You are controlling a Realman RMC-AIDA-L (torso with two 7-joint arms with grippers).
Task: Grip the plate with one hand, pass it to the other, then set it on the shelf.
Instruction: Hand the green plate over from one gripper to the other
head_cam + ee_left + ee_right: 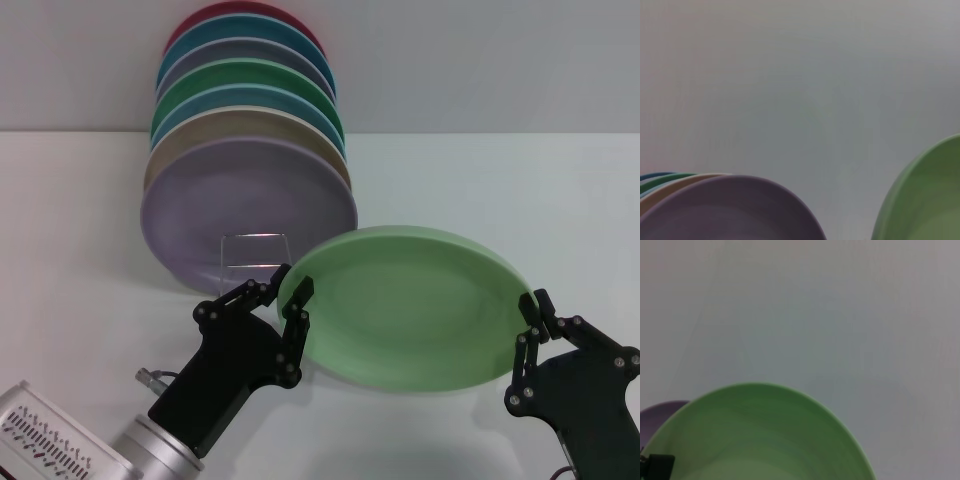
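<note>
The pale mint-green plate (410, 305) is held tilted above the white table, face toward me. My right gripper (536, 305) is shut on its right rim. My left gripper (300, 310) is at its left rim, with its fingers spread and the rim between them. The plate also shows in the left wrist view (925, 200) and in the right wrist view (755, 435). The chrome wire shelf (255, 238) stands just behind the left gripper, its small front loop showing before the lilac plate (240, 205).
Several coloured plates stand on edge in the shelf behind the lilac one, among them a darker green plate (260, 75) and a red plate (215, 15) at the back. The lilac plate also shows in the left wrist view (730, 210). White table (520, 190) lies to the right.
</note>
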